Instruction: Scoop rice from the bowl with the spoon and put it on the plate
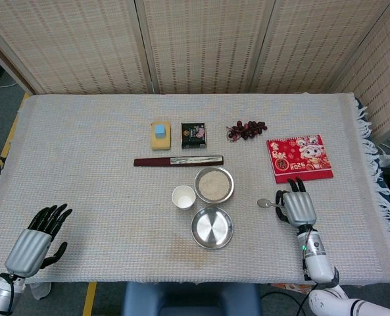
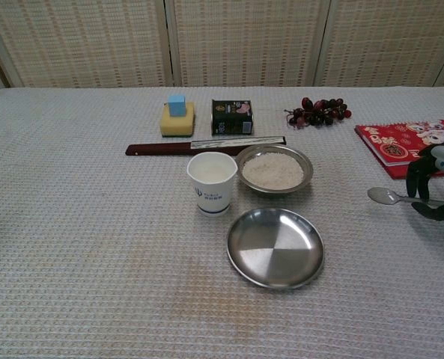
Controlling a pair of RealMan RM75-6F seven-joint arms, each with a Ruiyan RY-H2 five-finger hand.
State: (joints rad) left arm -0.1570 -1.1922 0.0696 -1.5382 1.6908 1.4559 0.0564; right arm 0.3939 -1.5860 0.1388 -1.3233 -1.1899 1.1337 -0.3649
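My right hand has its fingers curled on the spoon handle, right of the bowl and plate. Left hand hovers spread over the bench. A thin grip could let the spoon twist and spill rice.
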